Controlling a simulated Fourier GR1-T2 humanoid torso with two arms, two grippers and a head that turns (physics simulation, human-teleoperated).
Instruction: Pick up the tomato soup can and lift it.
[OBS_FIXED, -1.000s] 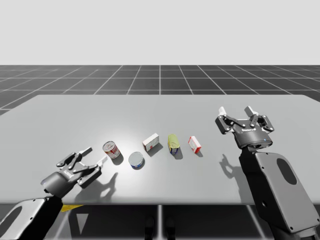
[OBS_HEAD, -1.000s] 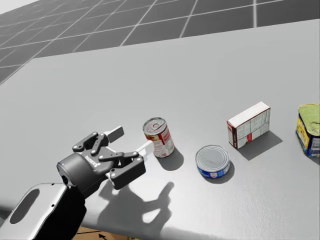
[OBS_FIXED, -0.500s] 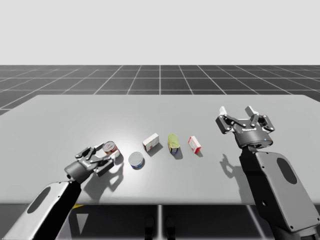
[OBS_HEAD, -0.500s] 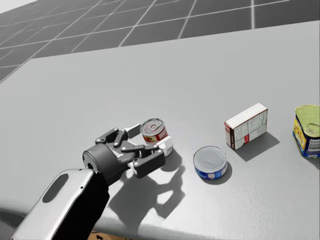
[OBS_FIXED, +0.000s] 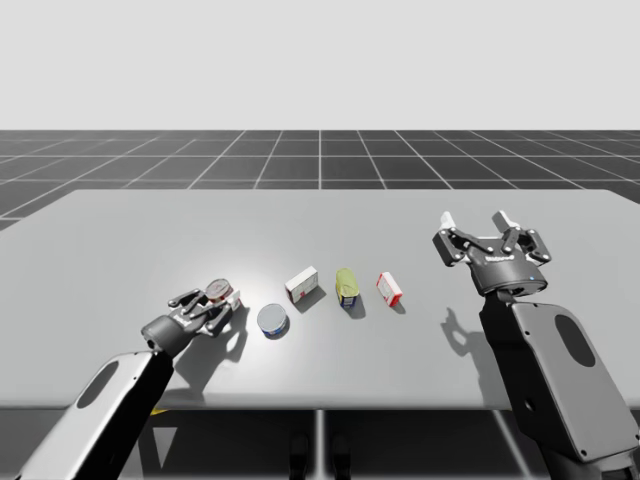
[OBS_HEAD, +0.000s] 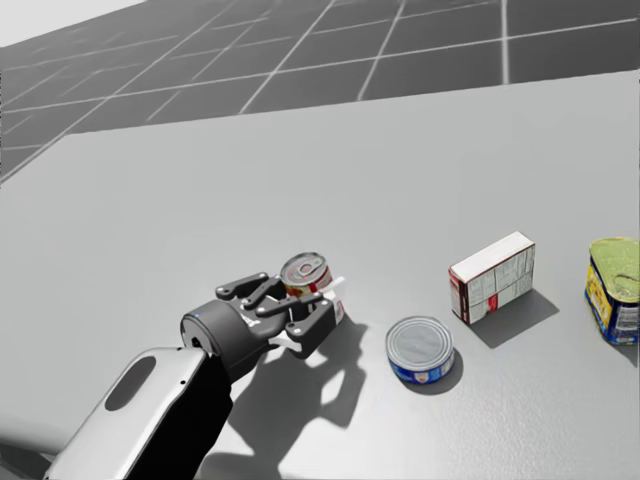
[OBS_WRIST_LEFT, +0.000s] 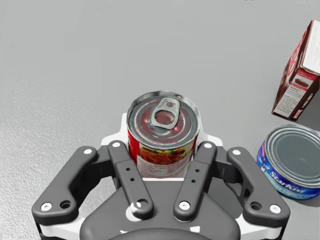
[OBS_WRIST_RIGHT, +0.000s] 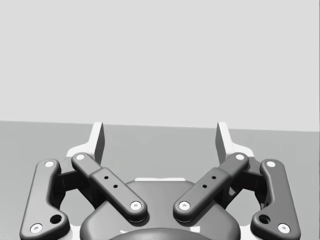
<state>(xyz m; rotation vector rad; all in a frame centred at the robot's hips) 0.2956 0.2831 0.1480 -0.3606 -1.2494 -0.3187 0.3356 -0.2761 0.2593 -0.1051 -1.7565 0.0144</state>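
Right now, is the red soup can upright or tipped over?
Upright. The red can stands on its base on the table, pull-tab top facing up, with my left gripper shut on its sides.

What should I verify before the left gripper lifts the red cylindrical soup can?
1. Left gripper shut on the red cylindrical soup can, a finger touching each side: ok.
2. Can upright on the grey table: ok.
3. Flat blue tin beside the gripper, apart from it: ok.
4. Right gripper open, far from the cans: ok.
5. Grip firm enough to hold: cannot tell.
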